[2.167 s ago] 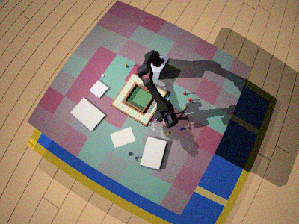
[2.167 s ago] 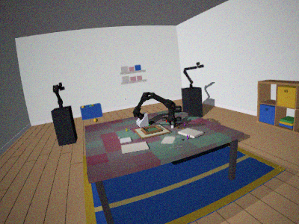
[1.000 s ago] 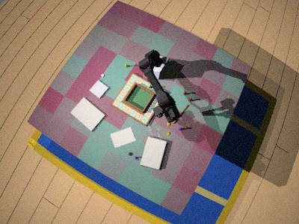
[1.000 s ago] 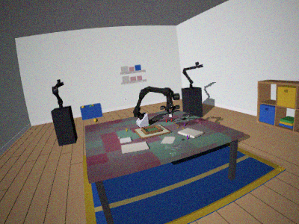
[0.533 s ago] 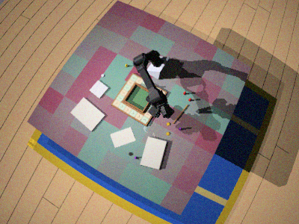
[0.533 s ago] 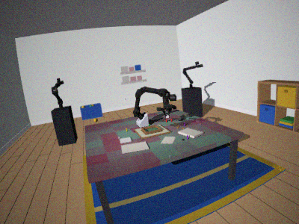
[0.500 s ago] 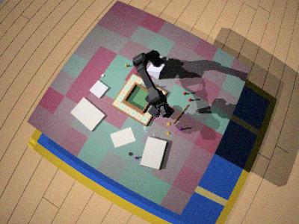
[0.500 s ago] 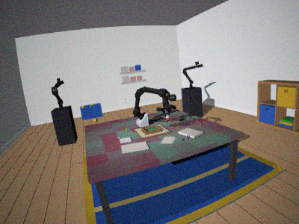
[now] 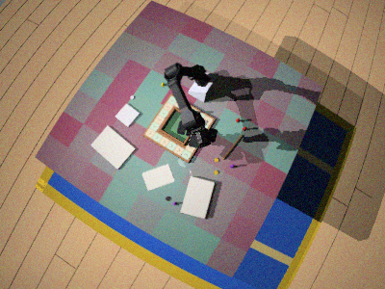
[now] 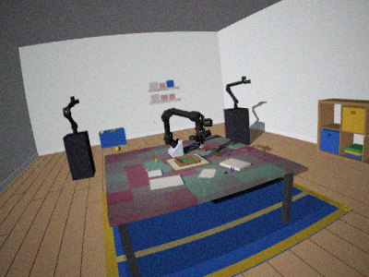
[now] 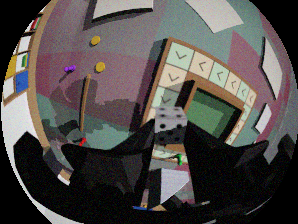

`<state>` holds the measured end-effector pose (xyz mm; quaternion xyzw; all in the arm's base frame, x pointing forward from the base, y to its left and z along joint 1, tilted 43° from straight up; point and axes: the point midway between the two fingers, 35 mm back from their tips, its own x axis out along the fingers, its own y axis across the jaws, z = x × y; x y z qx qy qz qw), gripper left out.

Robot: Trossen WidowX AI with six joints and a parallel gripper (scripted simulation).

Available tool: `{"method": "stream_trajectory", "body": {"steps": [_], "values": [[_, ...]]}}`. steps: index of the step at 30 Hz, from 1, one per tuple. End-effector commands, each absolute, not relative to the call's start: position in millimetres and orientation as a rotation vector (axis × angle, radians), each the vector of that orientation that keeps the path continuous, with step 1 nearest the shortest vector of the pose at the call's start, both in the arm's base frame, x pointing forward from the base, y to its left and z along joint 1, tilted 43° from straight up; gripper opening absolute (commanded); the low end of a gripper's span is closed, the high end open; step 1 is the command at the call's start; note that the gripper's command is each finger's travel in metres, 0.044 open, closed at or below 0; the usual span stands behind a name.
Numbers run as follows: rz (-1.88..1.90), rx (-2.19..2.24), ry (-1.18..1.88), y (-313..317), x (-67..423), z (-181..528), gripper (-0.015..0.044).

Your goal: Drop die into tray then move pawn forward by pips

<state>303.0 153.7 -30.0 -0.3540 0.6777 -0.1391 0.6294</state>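
Observation:
A white die with dark pips is held between the fingertips of my gripper. The gripper is shut on it, raised above the board's edge beside the tray. The board has a ring of pale green and cream squares with arrows. The green dice tray in its middle looks empty where visible. A small green piece, apparently the pawn, shows on the board just beyond the die; the arm hides that area in the top view.
A whitish block stands beside the arm's base. A thick white slab and a flat white one lie near the board. Yellow discs, a purple pin, a thin stick and red pins lie to the side.

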Motion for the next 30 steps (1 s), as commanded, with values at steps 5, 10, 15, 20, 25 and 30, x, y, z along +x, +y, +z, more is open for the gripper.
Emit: {"method": "stream_trajectory", "body": {"steps": [5, 10, 15, 20, 25, 30], "values": [[-0.145, -0.987, 1.602, 134.1, 302.6, -17.5, 0.0], [-0.028, -1.102, 1.631, 121.2, 300.6, -10.5, 0.0], [0.093, -1.216, 1.654, 108.3, 297.9, -3.9, 0.0], [0.217, -1.329, 1.672, 95.3, 294.5, 2.2, 0.0], [0.345, -1.44, 1.684, 82.5, 290.3, 7.9, 0.0], [0.476, -1.549, 1.69, 69.7, 285.3, 13.2, 0.0]]}}
